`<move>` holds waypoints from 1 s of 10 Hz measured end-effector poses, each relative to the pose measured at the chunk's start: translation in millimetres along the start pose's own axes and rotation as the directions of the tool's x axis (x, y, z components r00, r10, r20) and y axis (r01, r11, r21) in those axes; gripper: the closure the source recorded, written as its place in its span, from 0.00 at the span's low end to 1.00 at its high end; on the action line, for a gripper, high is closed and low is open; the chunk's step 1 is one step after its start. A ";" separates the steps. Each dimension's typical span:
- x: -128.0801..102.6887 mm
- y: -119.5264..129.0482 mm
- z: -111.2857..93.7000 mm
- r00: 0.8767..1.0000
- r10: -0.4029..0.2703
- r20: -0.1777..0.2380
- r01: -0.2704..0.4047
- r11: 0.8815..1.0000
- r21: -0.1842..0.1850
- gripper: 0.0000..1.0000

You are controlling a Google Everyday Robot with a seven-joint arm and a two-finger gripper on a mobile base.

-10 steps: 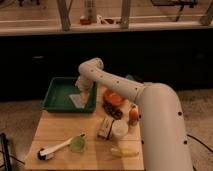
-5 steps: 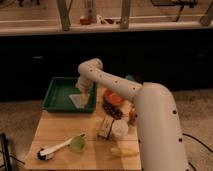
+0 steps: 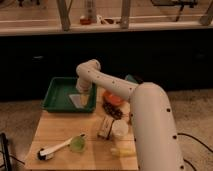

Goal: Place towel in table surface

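Observation:
The towel (image 3: 78,99) is a small pale grey-white cloth lying in the right part of the green tray (image 3: 57,96), at the back left of the table surface (image 3: 65,130). My white arm reaches from the right foreground over the table to the tray. My gripper (image 3: 83,98) points down at the towel's right side, just inside the tray's right edge. The gripper partly hides the towel.
On the wooden table stand a white round cup (image 3: 119,130), a small box (image 3: 105,127), a yellow item (image 3: 122,150), a green cup (image 3: 77,144), a black-and-white brush (image 3: 54,149) and an orange-red item (image 3: 113,97). A dark counter lies behind.
The arm's forearm has swung slightly; the gripper stays over the towel in the tray. The towel has not visibly moved.

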 end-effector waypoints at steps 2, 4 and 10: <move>0.2 0.5 5.5 1.000 0.016 -0.017 -0.016 1.000 -0.004 0.20; -1.0 0.6 9.5 1.000 0.019 -0.020 -0.019 1.000 -0.010 0.20; 2.1 0.1 23.8 0.999 0.036 0.006 -0.036 0.999 -0.029 0.20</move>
